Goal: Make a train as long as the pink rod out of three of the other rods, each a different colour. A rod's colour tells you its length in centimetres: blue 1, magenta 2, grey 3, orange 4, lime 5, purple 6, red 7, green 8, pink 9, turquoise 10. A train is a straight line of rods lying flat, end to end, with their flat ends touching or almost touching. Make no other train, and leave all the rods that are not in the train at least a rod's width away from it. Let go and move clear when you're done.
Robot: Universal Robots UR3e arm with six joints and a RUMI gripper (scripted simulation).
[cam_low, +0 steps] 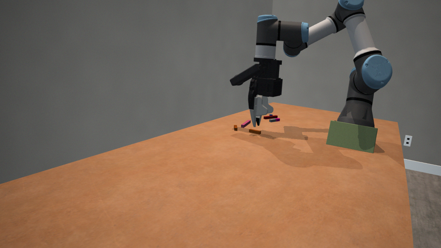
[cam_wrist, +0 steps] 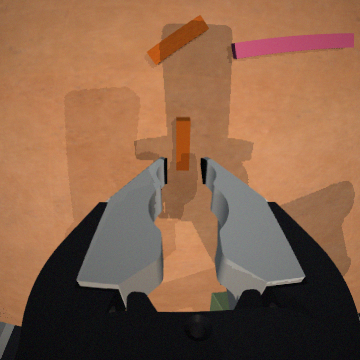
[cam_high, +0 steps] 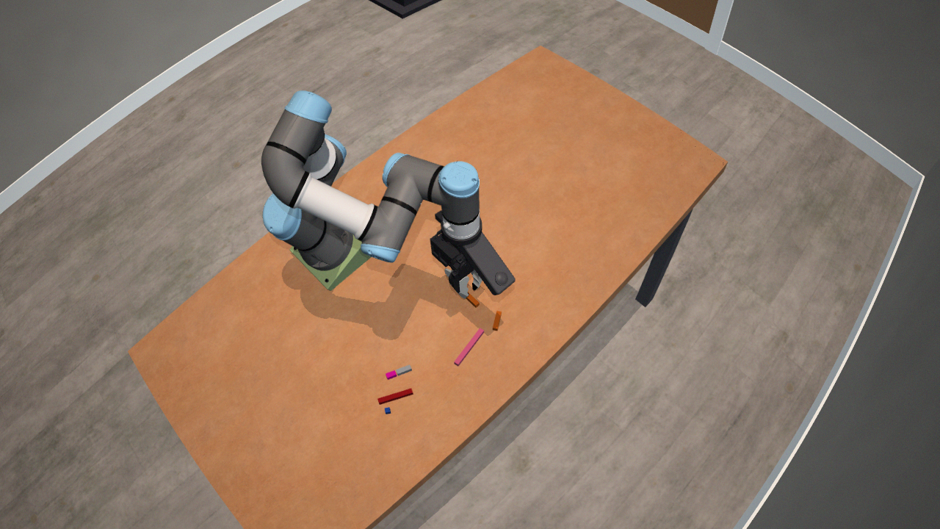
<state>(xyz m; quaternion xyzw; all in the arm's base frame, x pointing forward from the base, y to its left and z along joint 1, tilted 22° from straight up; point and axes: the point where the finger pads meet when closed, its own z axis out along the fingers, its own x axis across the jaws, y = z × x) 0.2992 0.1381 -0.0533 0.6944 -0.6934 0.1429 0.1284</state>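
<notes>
I hold the pincer (cam_wrist: 182, 170) narrowly open and empty, its tips straddling the near end of an orange rod (cam_wrist: 183, 141). The pink rod (cam_wrist: 294, 45) lies ahead, right of it.

"Can you read anything from where you stand, any label or number?"

"Nothing. No lettering on the arm (cam_low: 357, 33), none on its green base plate (cam_low: 340, 138), none on the rods."

"The wall?"

"Only a white socket (cam_low: 407, 140) at about three o'clock from the base plate, and it bears no words."
</notes>
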